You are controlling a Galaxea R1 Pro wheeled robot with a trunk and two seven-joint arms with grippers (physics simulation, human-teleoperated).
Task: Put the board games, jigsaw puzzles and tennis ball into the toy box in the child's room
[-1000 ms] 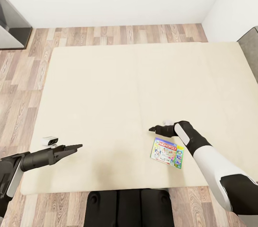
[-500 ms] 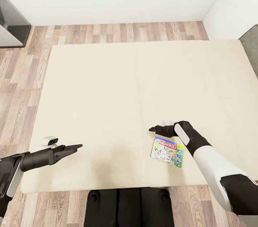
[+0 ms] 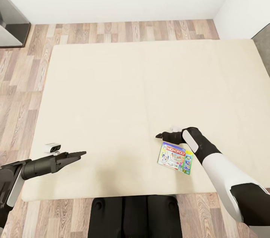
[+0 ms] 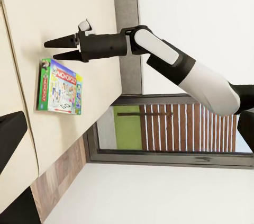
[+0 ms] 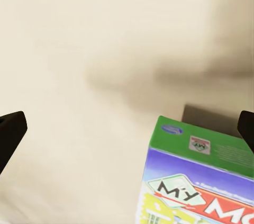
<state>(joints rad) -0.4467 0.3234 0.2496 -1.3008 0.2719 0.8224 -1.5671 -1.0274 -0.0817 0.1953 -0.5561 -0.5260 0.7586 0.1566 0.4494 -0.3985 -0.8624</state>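
Monopoly board game [image 3: 175,158] lies flat on the bed [image 3: 112,91], close to its near edge and toward the right corner, nothing stacked on it. Right gripper [image 3: 159,135] hovers just past the box's far edge, fingers spread and empty; from the right wrist camera the box [image 5: 198,181] is cut off, only its green end and part of the title showing. Left gripper [image 3: 80,154] hangs over the bed's near left part, well apart from the game; whether its jaws are parted I cannot tell.
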